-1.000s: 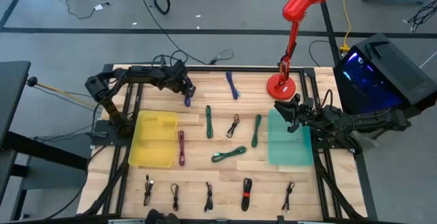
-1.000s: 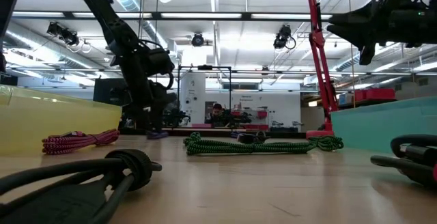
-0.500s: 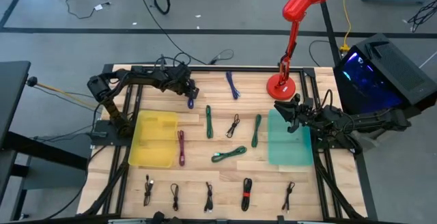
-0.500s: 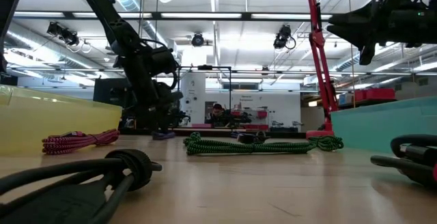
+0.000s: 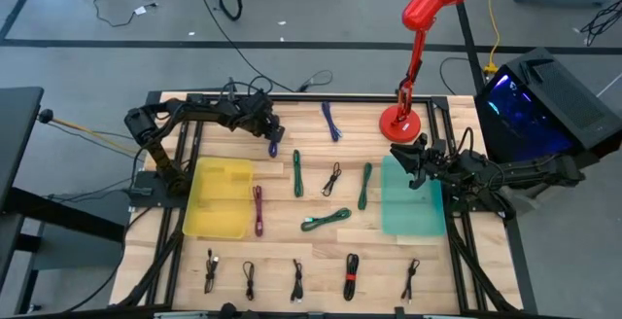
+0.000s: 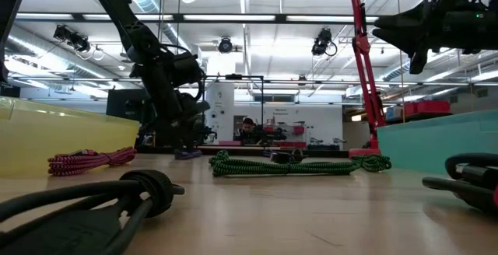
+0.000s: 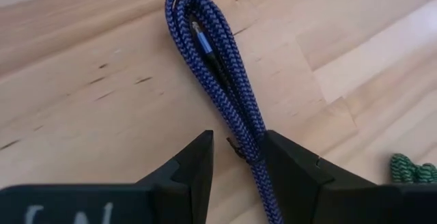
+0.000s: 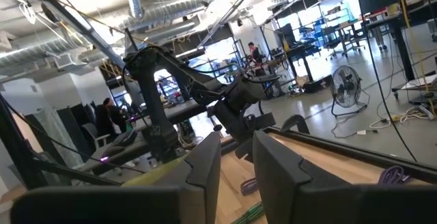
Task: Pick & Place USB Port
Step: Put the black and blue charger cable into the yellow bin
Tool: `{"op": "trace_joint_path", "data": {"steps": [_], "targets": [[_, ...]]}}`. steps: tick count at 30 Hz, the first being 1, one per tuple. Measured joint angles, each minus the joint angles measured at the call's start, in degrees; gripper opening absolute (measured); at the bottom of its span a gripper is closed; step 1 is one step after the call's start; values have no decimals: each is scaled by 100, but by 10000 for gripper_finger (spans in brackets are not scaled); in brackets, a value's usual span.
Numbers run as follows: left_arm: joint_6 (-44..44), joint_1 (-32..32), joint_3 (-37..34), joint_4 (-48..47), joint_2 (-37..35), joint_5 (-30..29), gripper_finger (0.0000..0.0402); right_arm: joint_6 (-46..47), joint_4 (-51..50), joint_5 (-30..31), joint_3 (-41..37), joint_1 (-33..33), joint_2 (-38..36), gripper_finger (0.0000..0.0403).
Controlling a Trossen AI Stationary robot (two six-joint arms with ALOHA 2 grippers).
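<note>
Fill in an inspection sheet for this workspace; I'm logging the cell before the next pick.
Surface: wooden table, lit.
Job's things: blue braided cable between the left gripper's fingers; yellow bin, teal bin.
Clutter: red lamp.
Grippers: left gripper open around the blue cable at the table's far edge; right gripper waits over the teal bin.
Cables: green, magenta, black bundles laid out.
Surroundings: people behind.

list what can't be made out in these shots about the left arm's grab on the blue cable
- Left wrist view: the blue cable runs between the left gripper jaws; whether they pinch it yet cannot be told, and its lower end is cut off by the picture's edge.
- High view: the cable is too small, half covered by the gripper.
- Low view: the arm hides the contact.
</note>
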Motion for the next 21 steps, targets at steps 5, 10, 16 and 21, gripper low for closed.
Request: {"op": "trace_joint_path", "data": {"steps": [5,10,16,21], "targets": [[1,-41,23,49,0,183,135,0,0,2,0,0,0,91],[-28,-104,159,-75,-2,47,135,0,-1,1,0,0,0,91],[2,-262,190,-338,-1,-447,135,-2,-2,1,0,-1,0,91],[-39,-377,190,-227,2,-363,135,-2,-2,1,0,0,0,91]]}}
